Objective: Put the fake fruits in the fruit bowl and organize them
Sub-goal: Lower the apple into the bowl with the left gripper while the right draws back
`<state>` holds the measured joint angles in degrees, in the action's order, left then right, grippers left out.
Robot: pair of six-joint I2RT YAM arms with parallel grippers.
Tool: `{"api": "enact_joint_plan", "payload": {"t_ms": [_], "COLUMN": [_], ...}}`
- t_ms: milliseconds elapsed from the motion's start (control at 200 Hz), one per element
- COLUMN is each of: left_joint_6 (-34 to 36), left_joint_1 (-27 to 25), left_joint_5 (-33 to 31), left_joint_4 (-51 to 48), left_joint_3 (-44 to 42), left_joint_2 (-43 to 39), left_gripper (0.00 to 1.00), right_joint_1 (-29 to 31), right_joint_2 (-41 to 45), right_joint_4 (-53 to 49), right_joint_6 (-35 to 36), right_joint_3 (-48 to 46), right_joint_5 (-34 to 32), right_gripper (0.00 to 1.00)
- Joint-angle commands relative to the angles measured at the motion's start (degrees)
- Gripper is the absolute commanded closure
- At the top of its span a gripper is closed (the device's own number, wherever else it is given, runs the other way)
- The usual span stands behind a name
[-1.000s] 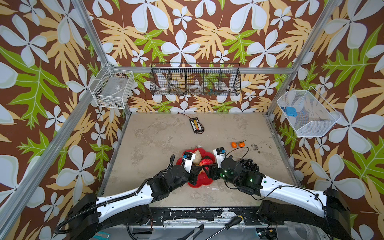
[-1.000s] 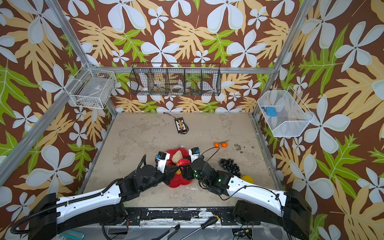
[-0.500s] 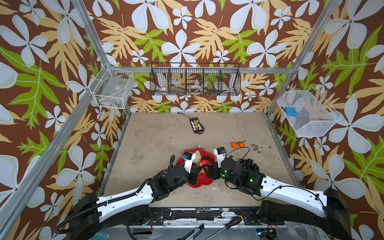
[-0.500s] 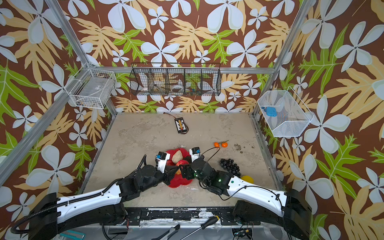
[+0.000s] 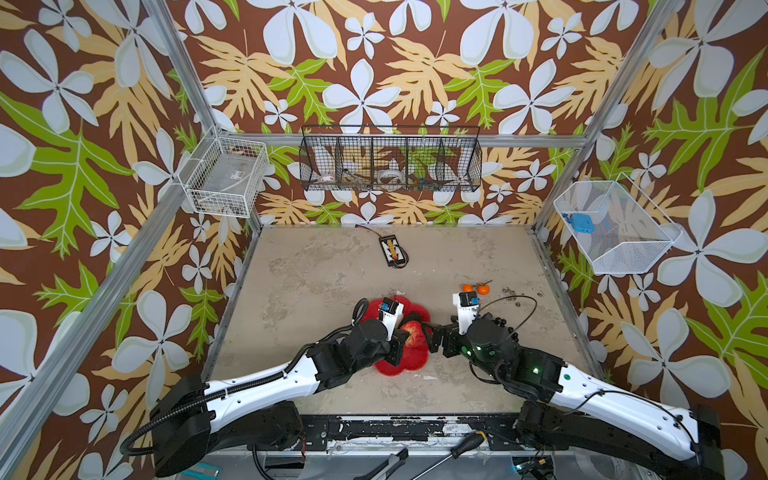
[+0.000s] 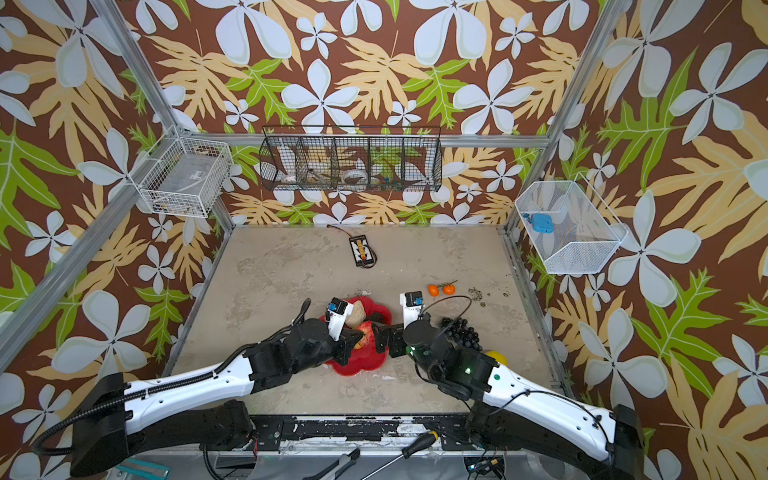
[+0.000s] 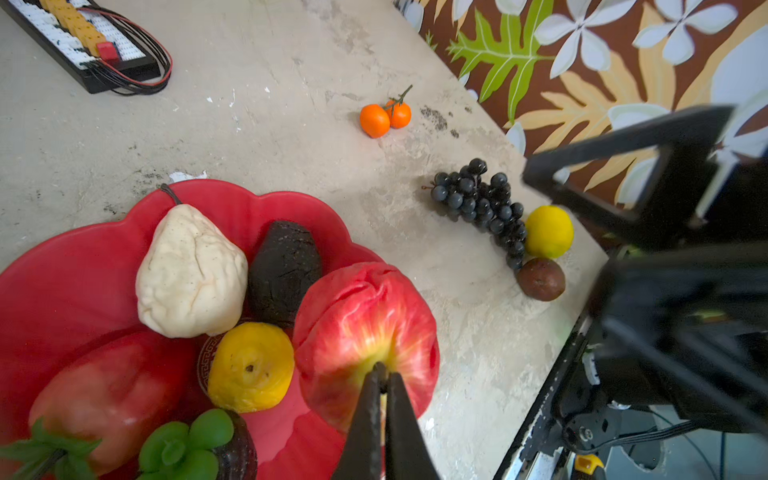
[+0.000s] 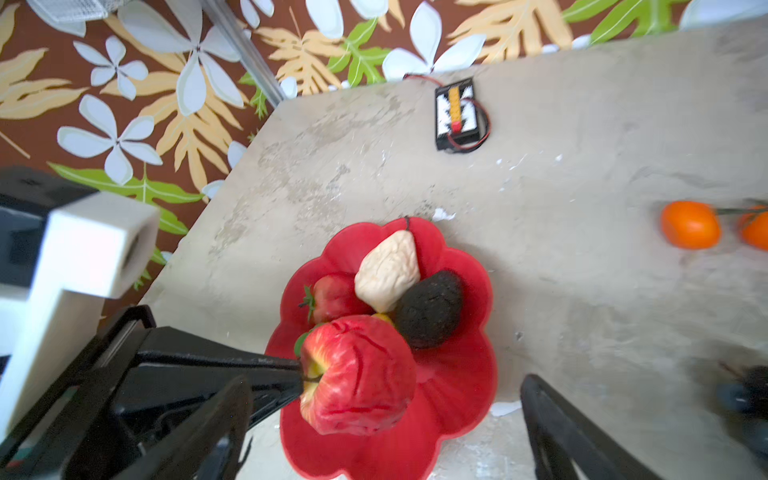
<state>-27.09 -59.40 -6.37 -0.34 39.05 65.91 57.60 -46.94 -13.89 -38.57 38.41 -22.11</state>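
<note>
The red flower-shaped fruit bowl point(image 7: 75, 270) point(image 5: 401, 365) holds a beige pear point(image 7: 191, 270), a dark avocado point(image 7: 284, 270), a yellow fruit point(image 7: 249, 365) and a strawberry point(image 7: 108, 382). My left gripper point(image 7: 382, 374) point(image 5: 400, 334) is shut on the stem of the red apple point(image 7: 365, 316) point(image 8: 361, 378), which hangs over the bowl's near right side. My right gripper point(image 8: 384, 382) point(image 6: 382, 336) stands wide open, one finger on each side of the apple, touching nothing. On the table to the right lie two oranges point(image 7: 384, 116), a grape bunch point(image 7: 482, 203), a lemon point(image 7: 548, 232) and a brown fruit point(image 7: 540, 278).
A black device with a cable point(image 5: 392, 251) lies at the back of the table. Wire baskets point(image 5: 390, 164) hang on the walls. A screwdriver point(image 5: 465, 446) lies below the front edge. The right arm partly covers the grapes in the top left view.
My right gripper has opened wide and drawn back a little to the right of the apple. The left gripper keeps its hold on the apple's stem.
</note>
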Motion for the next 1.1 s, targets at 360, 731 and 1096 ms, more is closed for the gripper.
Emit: {"api": "enact_joint_plan", "payload": {"t_ms": [360,731,1096], "left_joint_6": [3.6,3.5,3.7], "left_joint_1": [-1.0,-1.0,-1.1], "left_joint_5": [-2.0,-2.3,-6.7], "left_joint_4": [-20.6,-21.9,-21.8], "left_joint_3": [13.2,18.6,21.9], "left_joint_2": [12.0,21.1,26.2], "left_gripper": [1.0,1.0,1.0], "right_joint_1": [-0.1,-0.1,0.0], "right_joint_2": [14.7,15.9,16.2], "right_joint_4": [-5.2,-5.8,-6.0], "right_joint_6": [-1.7,-1.9,-1.5], "right_joint_3": [-9.5,-10.5,-10.8], "right_joint_5": [-9.0,-8.3,-8.5], "right_gripper": [0.0,0.0,0.0]}}
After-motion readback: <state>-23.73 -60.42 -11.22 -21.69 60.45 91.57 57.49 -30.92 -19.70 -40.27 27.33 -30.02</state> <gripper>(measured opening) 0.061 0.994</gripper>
